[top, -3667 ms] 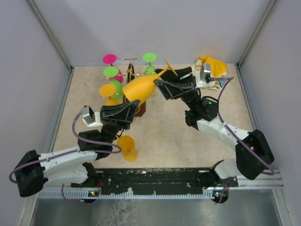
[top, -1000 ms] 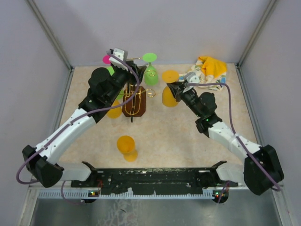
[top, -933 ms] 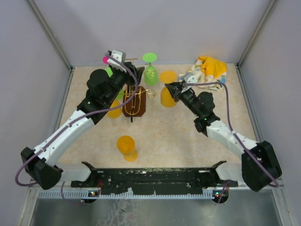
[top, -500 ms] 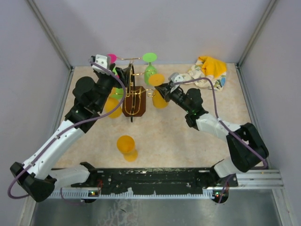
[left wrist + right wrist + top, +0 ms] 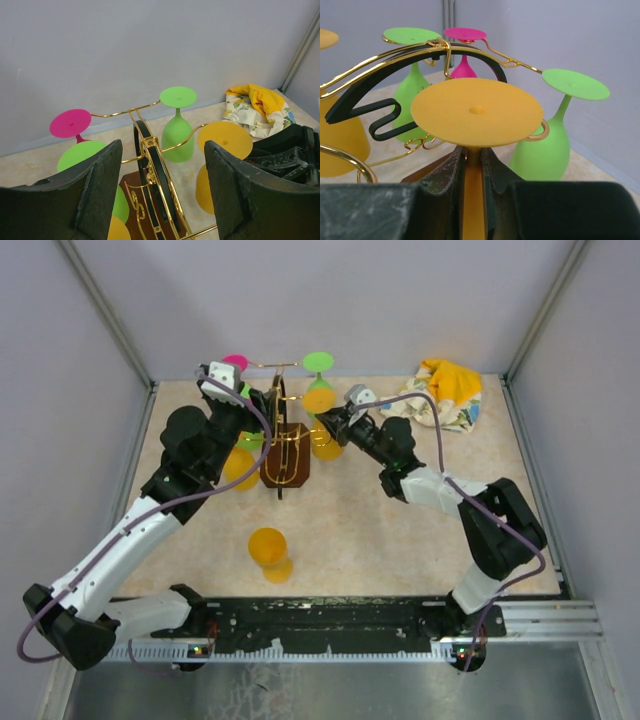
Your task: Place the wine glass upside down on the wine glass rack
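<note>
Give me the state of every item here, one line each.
Held orange glass: upside down, stem clamped, beside a rack hook.
Right pincer: shut on that stem.
Left pincer: open, empty.
Rack: upright.
Back green glass: hung upside down.
Pink glass: hung upside down.
Left green glass: upside down at rack.
Left orange glass: upside down at rack.
Lone orange glass: standing apart from rack.
Cloth: crumpled.

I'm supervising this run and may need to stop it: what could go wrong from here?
The right gripper holds the orange glass only by its thin stem; catching on the rack could twist it loose. Its foot is close to the hanging green glass and might knock it. The open left gripper straddles the rack and could nudge it.
</note>
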Robot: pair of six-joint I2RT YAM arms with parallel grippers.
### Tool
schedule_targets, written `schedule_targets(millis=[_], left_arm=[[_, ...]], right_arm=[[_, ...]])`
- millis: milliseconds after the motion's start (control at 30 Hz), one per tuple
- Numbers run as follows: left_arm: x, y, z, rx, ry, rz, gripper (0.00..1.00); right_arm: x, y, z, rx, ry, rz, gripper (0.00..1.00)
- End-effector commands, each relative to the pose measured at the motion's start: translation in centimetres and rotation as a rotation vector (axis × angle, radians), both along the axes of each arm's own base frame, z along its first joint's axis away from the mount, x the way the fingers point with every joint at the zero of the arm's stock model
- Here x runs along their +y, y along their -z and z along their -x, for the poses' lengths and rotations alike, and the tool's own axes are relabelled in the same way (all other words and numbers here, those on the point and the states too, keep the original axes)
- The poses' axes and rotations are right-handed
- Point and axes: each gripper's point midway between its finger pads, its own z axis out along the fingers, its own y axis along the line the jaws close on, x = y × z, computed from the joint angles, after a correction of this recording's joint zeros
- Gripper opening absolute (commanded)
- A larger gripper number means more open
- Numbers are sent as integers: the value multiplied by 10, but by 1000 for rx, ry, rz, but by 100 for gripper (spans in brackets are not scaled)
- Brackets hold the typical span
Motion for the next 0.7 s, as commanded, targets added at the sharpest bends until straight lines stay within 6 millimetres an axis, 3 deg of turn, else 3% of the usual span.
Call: schedule_targets(millis=[0,300,667], left_arm=[[10,-7,4,-26,-21,2,73],[11,-8,5,-30,-24,0,73],[8,-3,5,-15,-5,3,73]], right_arm=[[15,-23,-11,-55,-14,-55,0],[18,-17,-30,-32,30,-69,0],[2,-14,-47,-1,156,-104,0]])
